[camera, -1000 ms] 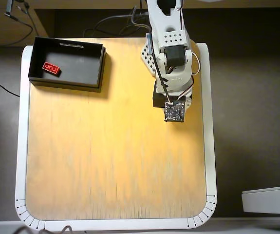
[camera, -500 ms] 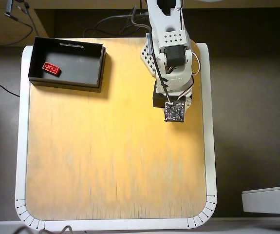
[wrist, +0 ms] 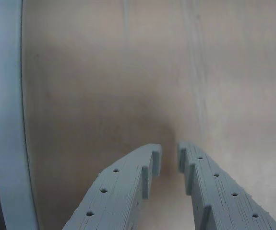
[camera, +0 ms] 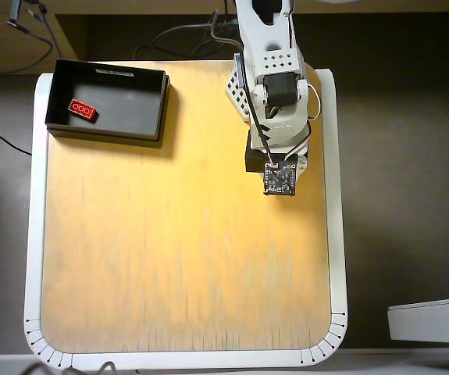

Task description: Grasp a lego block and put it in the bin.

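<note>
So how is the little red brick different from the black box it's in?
The lego block is bright red and tiny; the bin is black and far bigger. The lego block has studs on top; the bin is a hollow tray with low walls. The lego block lies slanted; the bin sits nearly square. Both are rectangular.

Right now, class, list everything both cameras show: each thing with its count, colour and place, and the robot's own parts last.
lego block: one, bright red, lying inside the bin near its left end.
bin: one, black, at the table's upper left corner in the overhead view.
table: one, light wooden top with a white rim, filling the middle.
cables: several, dark, behind the table's far edge.
grey-white object: one, at the lower right, cut off.
arm: one, white, at the table's upper right.
gripper: one, grey, empty, fingers slightly apart over bare wood.
</note>
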